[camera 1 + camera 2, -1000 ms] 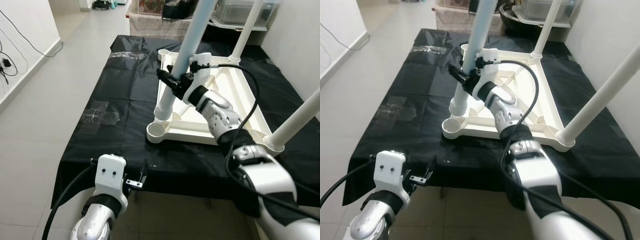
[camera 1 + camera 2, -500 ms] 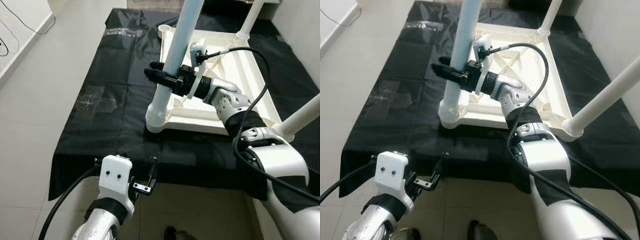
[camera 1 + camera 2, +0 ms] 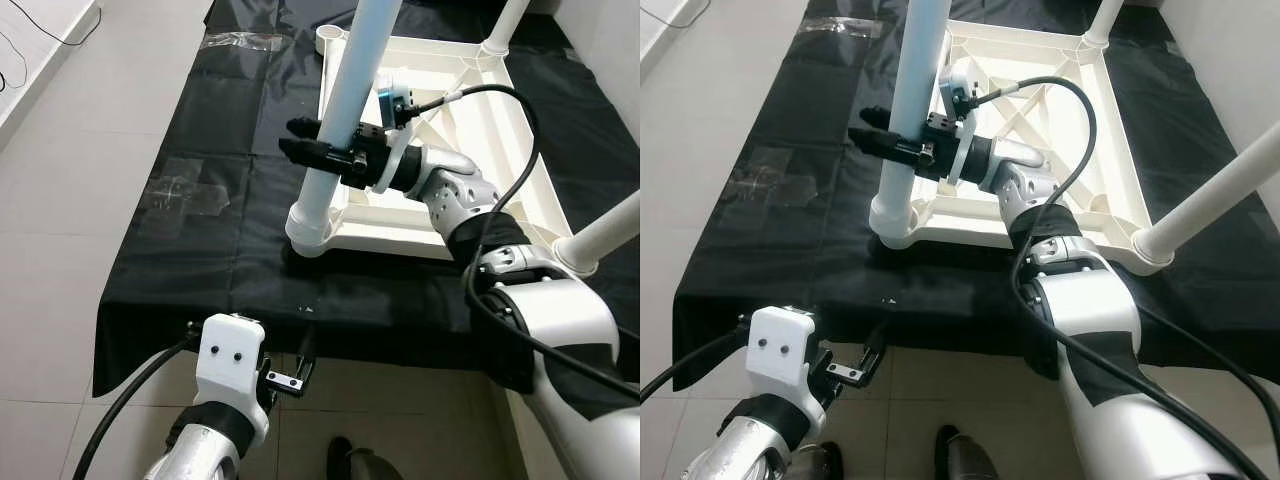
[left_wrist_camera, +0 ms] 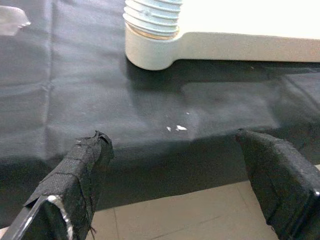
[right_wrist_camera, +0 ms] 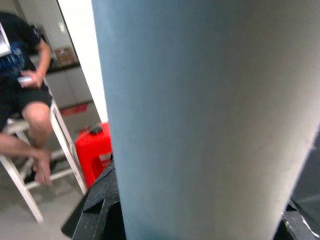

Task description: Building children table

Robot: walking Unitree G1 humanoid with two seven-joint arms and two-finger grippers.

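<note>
Floor tiles [image 3: 70, 170] ran down the far left, next to the black cloth [image 3: 220, 170] covering the tabletop. Left claw [image 3: 290, 372] hung low at the cloth's near edge, fingers spread apart and holding nothing; its wrist view showed the two taped fingertips [image 4: 82, 165] wide open in front of the cloth. Just right of that, the pale blue leg [image 3: 340, 110] stood nearly upright in the near-left corner socket of the upside-down white children's table frame [image 3: 1060, 130], which lay flat on the cloth. Right claw [image 3: 300, 150] was clamped around that leg partway up. I counted three legs in view: this one, one at the far right corner [image 3: 508, 25], one at the near right corner [image 3: 605, 230]. One empty socket [image 3: 330, 38] at the far left corner.
</note>
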